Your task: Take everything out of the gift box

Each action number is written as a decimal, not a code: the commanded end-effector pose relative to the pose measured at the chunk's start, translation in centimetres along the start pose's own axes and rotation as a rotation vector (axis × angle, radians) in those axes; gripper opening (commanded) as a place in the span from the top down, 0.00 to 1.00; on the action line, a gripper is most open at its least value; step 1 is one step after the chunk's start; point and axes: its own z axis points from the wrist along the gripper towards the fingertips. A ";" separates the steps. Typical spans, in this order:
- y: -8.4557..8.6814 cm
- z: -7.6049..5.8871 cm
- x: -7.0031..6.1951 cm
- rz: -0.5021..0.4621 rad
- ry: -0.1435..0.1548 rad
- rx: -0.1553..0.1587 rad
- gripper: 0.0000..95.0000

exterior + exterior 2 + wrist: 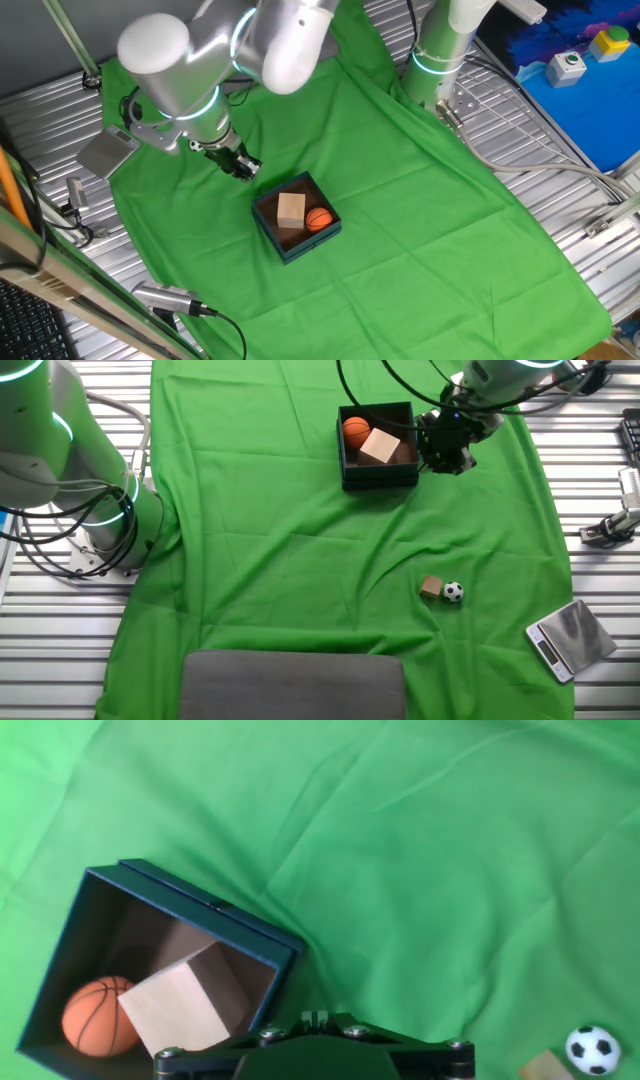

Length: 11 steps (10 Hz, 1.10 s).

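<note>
Gripper point(446, 460) just off the gift box point(378, 472) at 3 o'clock, closed, soccer ball point(453, 592) visible only from the other fixed view and the hand view

Robotics laboratory, not a home or shop. Evidence: ribbed aluminium bench point(560, 150) draped with a green cloth point(420, 200); a silver robot arm point(200, 60) with glowing ring lights at the joints; a second arm base point(60, 480) bolted at the bench edge with loose cables point(60, 545); a small digital scale point(570, 638); a push-button control box point(567, 66); a keyboard point(25, 320) at the corner.
</note>
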 end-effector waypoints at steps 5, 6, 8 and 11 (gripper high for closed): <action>0.0 0.0 -0.1 -0.211 -0.015 -0.043 1.00; 0.0 0.0 -0.1 -0.224 -0.020 -0.045 1.00; 2.2 0.2 -0.8 -0.218 -0.028 -0.051 1.00; 6.3 1.4 -1.7 -0.193 -0.031 -0.035 1.00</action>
